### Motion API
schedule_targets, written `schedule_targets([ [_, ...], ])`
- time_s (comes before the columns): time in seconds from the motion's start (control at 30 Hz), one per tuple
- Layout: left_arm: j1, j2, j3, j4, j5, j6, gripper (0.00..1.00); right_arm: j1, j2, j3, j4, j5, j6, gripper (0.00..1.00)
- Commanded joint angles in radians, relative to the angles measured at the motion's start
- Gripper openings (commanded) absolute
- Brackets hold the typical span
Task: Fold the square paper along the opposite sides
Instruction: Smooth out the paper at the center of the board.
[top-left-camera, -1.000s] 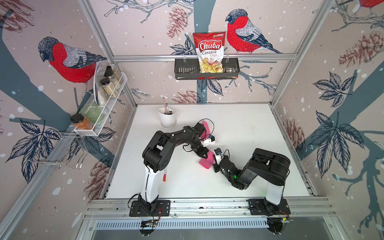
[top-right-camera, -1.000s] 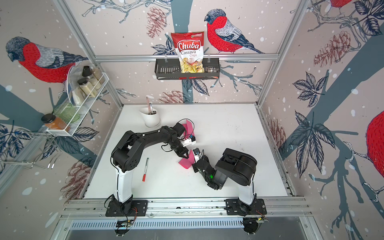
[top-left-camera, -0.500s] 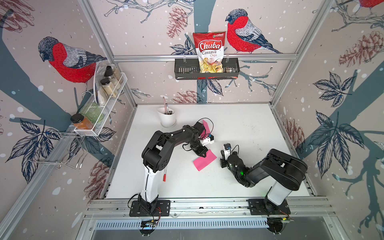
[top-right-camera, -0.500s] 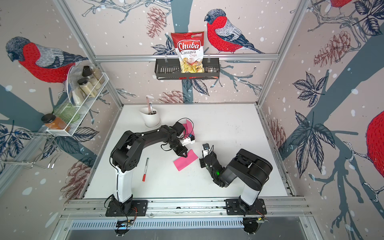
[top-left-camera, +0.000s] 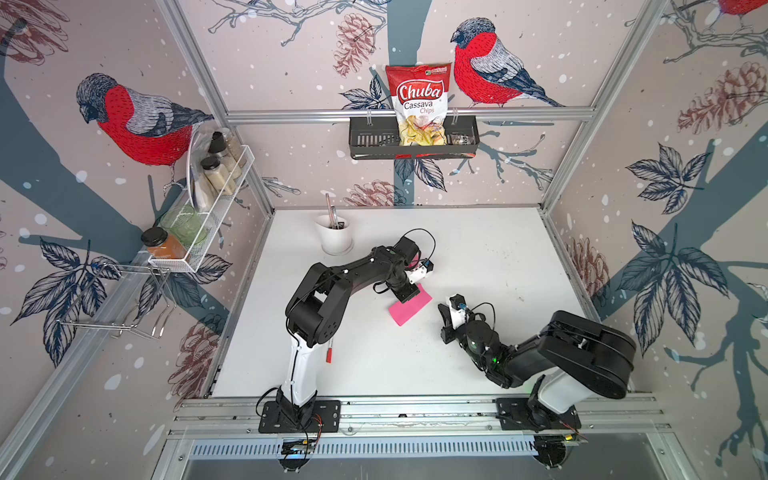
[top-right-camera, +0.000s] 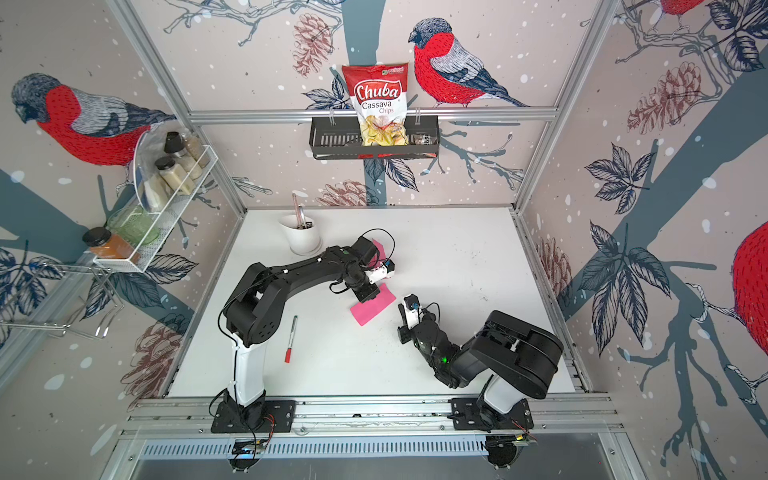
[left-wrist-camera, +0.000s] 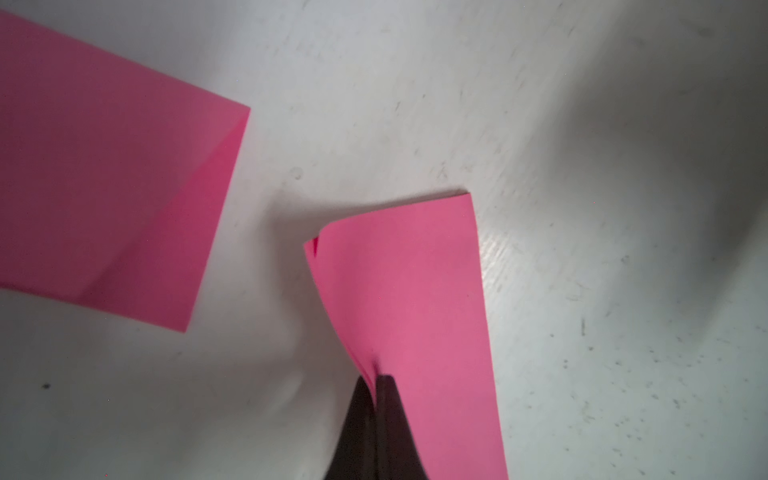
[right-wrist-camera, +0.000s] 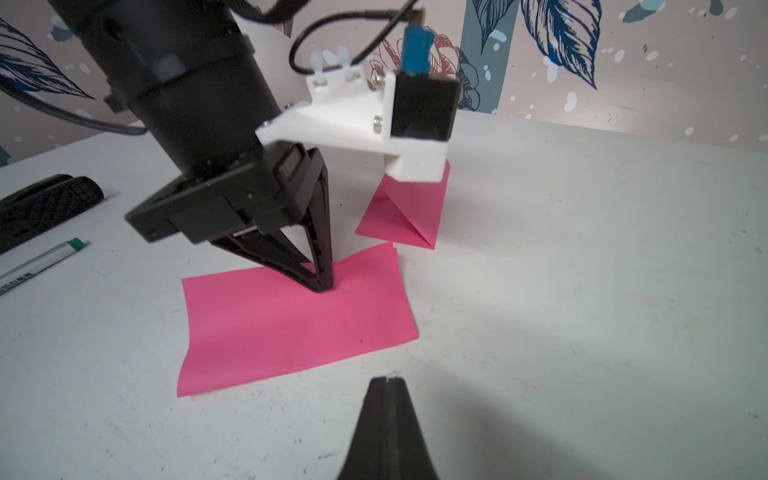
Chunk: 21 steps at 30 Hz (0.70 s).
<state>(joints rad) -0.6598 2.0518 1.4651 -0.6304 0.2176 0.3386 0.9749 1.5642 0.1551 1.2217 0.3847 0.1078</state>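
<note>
Left wrist view: I see the left claw with its two tips pressed together on one long edge of the folded paper — the layers curl up a little where they run into the tips.
Paper: a pink strip, folded over on itself, lying on the white table about mid-table in both top views, between the two arms.
Left claw: narrow, closed on the paper's far edge as my right wrist view shows it; the arm comes down steeply onto that spot.
Right claw: tips together, holding nothing — it hangs near the paper's near edge, apart from it. I cannot tell how high above the table.
Second sheet: another pink paper with a diagonal crease, flat on the table just beyond the first and partly hidden behind the left arm's white camera mount.
Pen: red-capped, lying on the table beside the left arm, well apart from the paper.
Cup: white, toward the back of the table, with utensils standing in it.
</note>
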Motion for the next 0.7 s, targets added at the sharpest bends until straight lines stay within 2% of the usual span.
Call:
schedule_targets([
  [0.0,-0.026,-0.002,-0.023,-0.001,-0.121,0.016,0.0,0.001,-0.044,-0.016,0.005,0.008,0.006,0.0],
  [0.1,-0.07,-0.022,-0.079,0.025,-0.176,0.094,0.0,0.008,-0.083,-0.04,-0.004,-0.001,-0.006,0.0],
  [0.27,-0.128,-0.056,-0.108,0.079,-0.198,0.169,0.0,0.04,-0.125,-0.069,-0.027,-0.009,-0.047,0.01],
  [0.47,-0.152,-0.164,-0.191,0.197,-0.122,0.247,0.0,0.105,-0.153,-0.104,-0.008,0.002,-0.034,0.02],
  [0.57,-0.152,-0.163,-0.189,0.203,-0.098,0.239,0.0,0.143,-0.088,-0.089,0.015,0.033,-0.036,0.03],
  [0.67,-0.15,-0.145,-0.177,0.191,-0.066,0.239,0.0,0.186,0.038,-0.045,0.092,0.12,-0.087,0.01],
])
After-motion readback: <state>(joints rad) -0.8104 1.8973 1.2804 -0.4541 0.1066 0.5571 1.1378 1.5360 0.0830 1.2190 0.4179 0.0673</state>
